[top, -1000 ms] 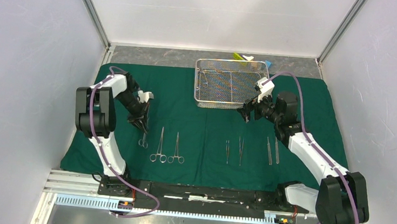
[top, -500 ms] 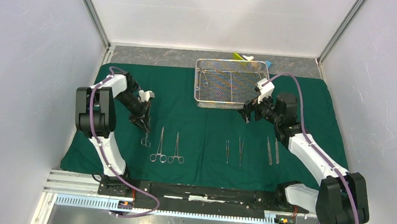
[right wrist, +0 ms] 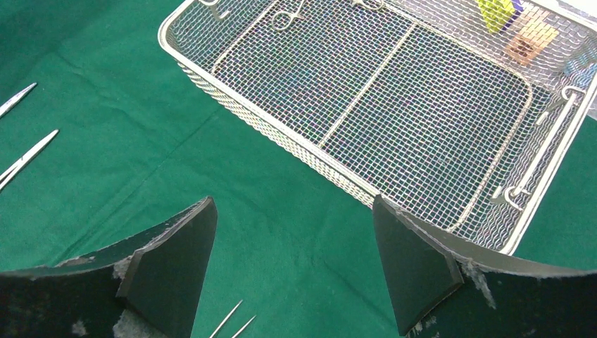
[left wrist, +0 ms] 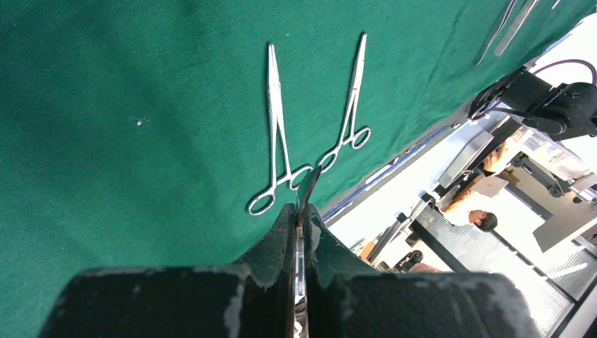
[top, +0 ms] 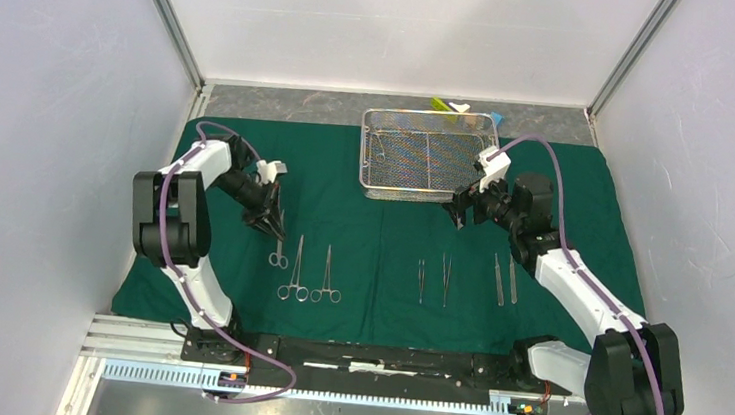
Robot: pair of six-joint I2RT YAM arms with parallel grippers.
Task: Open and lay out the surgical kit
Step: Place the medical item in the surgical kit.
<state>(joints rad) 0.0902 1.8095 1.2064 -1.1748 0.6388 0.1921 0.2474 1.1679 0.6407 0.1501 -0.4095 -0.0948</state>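
the dark green cloth (top: 381, 231) lies spread flat over the table. the silver mesh tray (top: 427, 195) stands on its far part, near the middle. a steel clamp (top: 379, 146) with ring handles lies inside the tray at its left end.

the left claw (top: 271, 227) is pressed together on a slim steel held clamp (top: 278, 254). the clamp's rings hang below the claw's tips, toward the near edge. in the left wrist view the steel sits pinched between both fingers (left wrist: 278, 239). whether the rings touch the cloth i cannot tell. just to the right of it two laid clamps (top: 295, 271) lie side by side on the cloth, rings toward the near edge.

the right claw (top: 460, 210) stands wide apart and has nothing in it. it hangs over the cloth just beside the near right corner of the tray. two tweezers (top: 445, 280) and two slim scalpel handles lie in a row on the cloth, in two pairs, between this claw and the near edge.

small blocks (top: 441, 104), yellow-green and blue, sit on the bare table just behind the tray.
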